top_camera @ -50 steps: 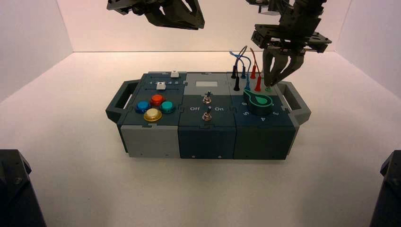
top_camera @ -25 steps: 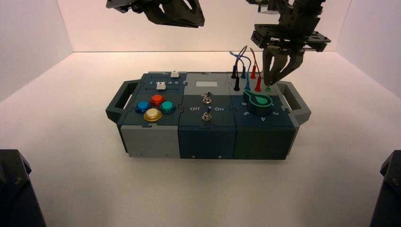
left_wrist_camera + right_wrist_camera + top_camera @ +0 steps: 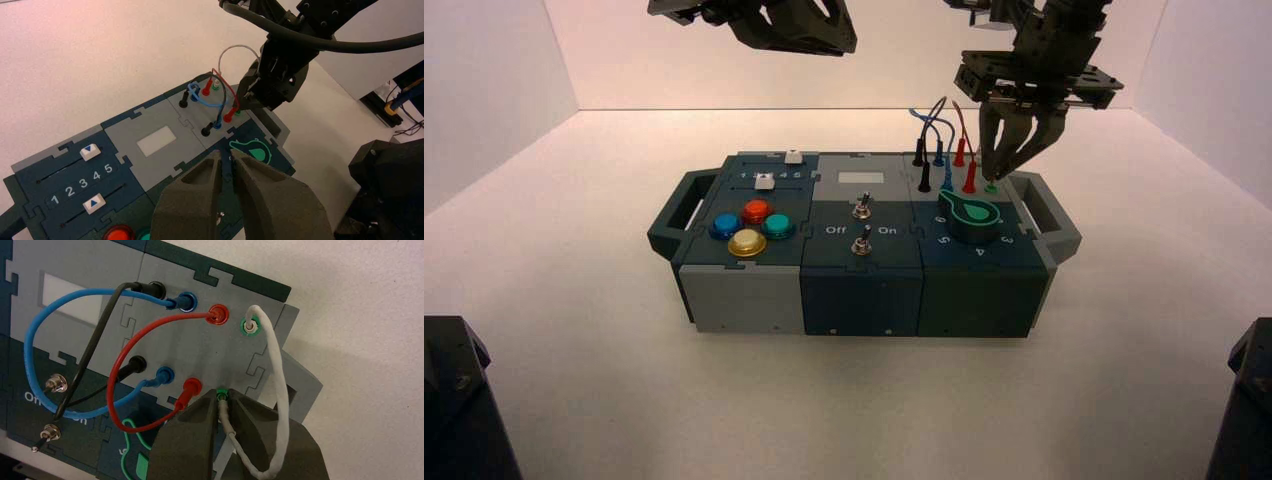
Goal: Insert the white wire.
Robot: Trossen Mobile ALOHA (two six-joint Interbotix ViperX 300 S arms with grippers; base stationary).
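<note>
Pinching 1 end of the white wire (image 3: 282, 415) in right gripper (image 3: 222, 397), green hole (image 3: 222, 391) at its tips. Likely light, bendy; best held by plug. Left gripper (image 3: 226, 156) idle, open, off left.

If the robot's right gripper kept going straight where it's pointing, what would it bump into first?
Probably the green-ringed socket right at the tips of the right gripper, with the white wire's plug between them. How close is hard to tell.
</note>
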